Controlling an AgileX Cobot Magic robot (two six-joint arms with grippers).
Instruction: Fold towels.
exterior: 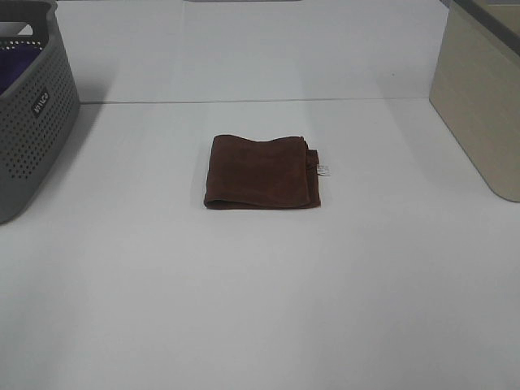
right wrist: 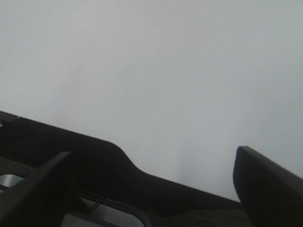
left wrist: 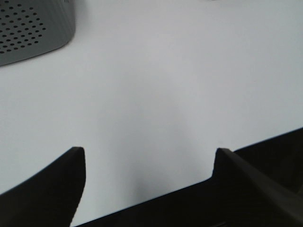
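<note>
1. The brown towel [exterior: 262, 172] lies folded into a near-square packet at the middle of the white table [exterior: 260, 309], flat, with nothing touching it.
2. Its near edge is a rounded fold running straight across; its right edge shows stacked layers, slightly uneven at the far corner.
3. A small white tag [exterior: 323, 170] sticks out from the towel's right edge onto the table.
4. The grey perforated laundry basket [exterior: 32, 122] stands at the table's far left edge, well apart from the towel, with something purple inside.
5. A beige box [exterior: 479, 106] stands at the far right, also well apart from the towel.
6. Bare tabletop surrounds the towel on all four sides, widest on the near side.
7. Neither arm shows in the high view.
8. The left gripper [left wrist: 150, 158] hangs over bare table near its edge, its two dark fingers spread wide with nothing between them; a corner of the basket [left wrist: 33, 28] shows beyond.
9. The right gripper [right wrist: 151, 163] is likewise spread wide and empty, above bare table beside a dark edge.
</note>
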